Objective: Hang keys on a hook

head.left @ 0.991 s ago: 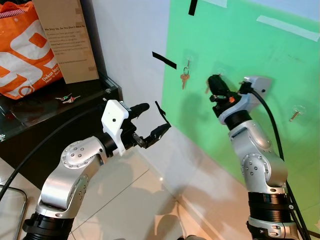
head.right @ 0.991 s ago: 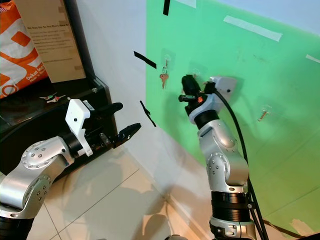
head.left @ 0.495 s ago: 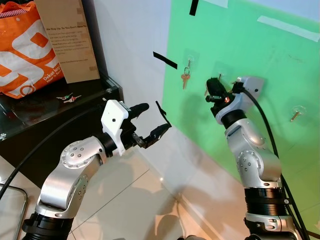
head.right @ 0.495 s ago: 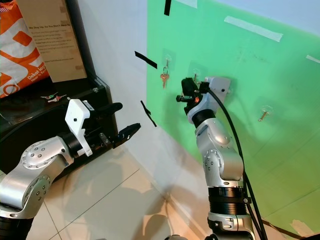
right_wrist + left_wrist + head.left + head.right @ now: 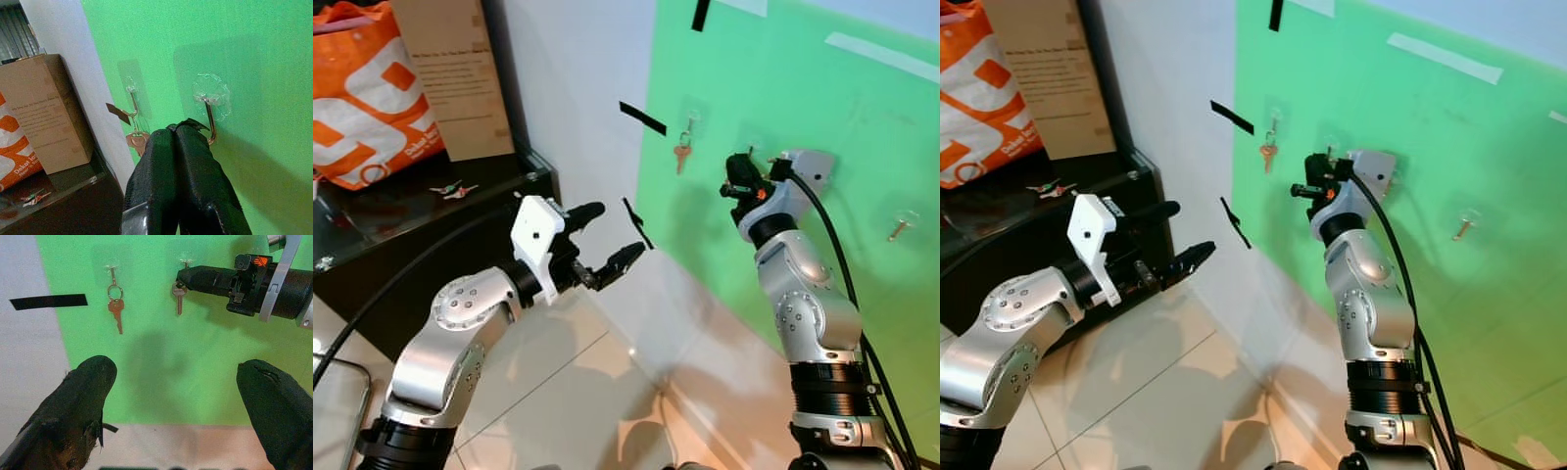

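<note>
My right gripper [image 5: 736,174] is raised against the green wall panel [image 5: 822,117], shut on a silver key [image 5: 179,297] that hangs below its tips. Those tips [image 5: 183,128] sit just beside the middle clear-backed hook [image 5: 210,120]. To the left, a copper key [image 5: 682,153] hangs on another hook [image 5: 133,105]. At the far right, a third hook is empty. My left gripper [image 5: 617,231] is open and empty, held out low in front of the wall, well left of and below the hooks.
At the left, a black glass-topped cabinet [image 5: 460,220] holds an orange bag [image 5: 367,98], a cardboard box [image 5: 455,73] and small items [image 5: 450,189]. Black tape strips [image 5: 641,117] mark the white wall. Glossy tiled floor [image 5: 568,392] lies below.
The right arm's elbow has swung left, and its gripper has stayed by the middle hook. The left arm has held still. The camera has shifted slightly.
</note>
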